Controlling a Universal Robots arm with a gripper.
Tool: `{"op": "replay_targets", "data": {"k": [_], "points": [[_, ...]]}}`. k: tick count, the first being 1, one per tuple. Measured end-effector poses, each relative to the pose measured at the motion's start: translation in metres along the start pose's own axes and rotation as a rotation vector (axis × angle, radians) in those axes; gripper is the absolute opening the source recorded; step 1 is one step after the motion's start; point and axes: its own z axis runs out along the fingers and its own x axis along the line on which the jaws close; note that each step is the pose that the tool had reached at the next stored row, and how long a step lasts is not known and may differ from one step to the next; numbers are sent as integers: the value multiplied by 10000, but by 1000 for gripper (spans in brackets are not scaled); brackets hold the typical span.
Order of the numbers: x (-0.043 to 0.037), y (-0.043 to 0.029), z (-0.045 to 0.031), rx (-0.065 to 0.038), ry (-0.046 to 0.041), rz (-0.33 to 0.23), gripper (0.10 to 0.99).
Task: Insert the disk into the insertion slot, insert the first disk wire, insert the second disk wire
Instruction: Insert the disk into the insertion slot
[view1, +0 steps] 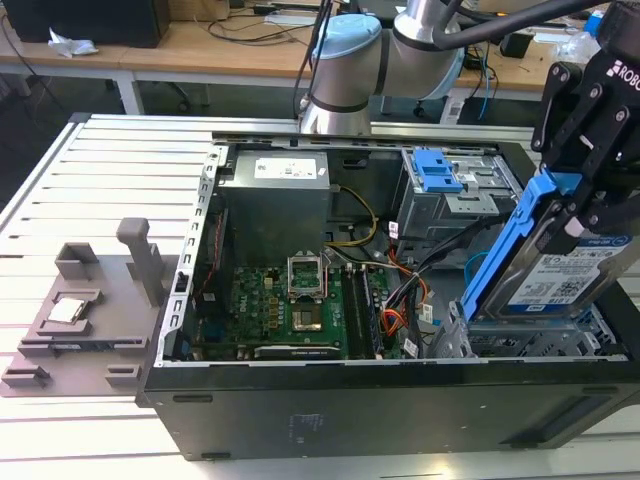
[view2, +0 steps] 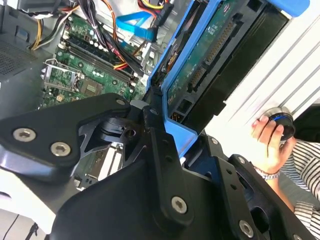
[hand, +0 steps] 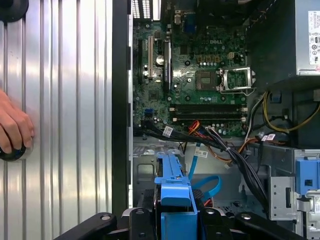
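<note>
Your fingers (view2: 159, 150) are clamped on the disk (view1: 580, 275) by its blue frame, and it hangs tilted over the slot (view1: 545, 345). At that angle I reckon 1 corner could snag the cage rim, or squash the blue cable (hand: 207, 182) looping close by.

In the exterior view the disk (view1: 570, 290) carries a white label (view1: 590, 262) with blue print, and the power supply (view1: 270, 205) a white sticker (view1: 285, 168); neither can be read. White letters on the gripper (view1: 575, 205) are cut off at the edge.
</note>
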Motion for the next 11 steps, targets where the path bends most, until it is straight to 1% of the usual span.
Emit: {"op": "replay_targets", "data": {"k": [3, 6, 9, 11], "points": [[-29, -23, 14, 0, 2, -13, 369], [-39, -26, 39, 0, 1, -14, 369], [-47, -29, 92, 0, 2, -15, 369], [-55, -30, 104, 0, 3, -16, 369]]}}
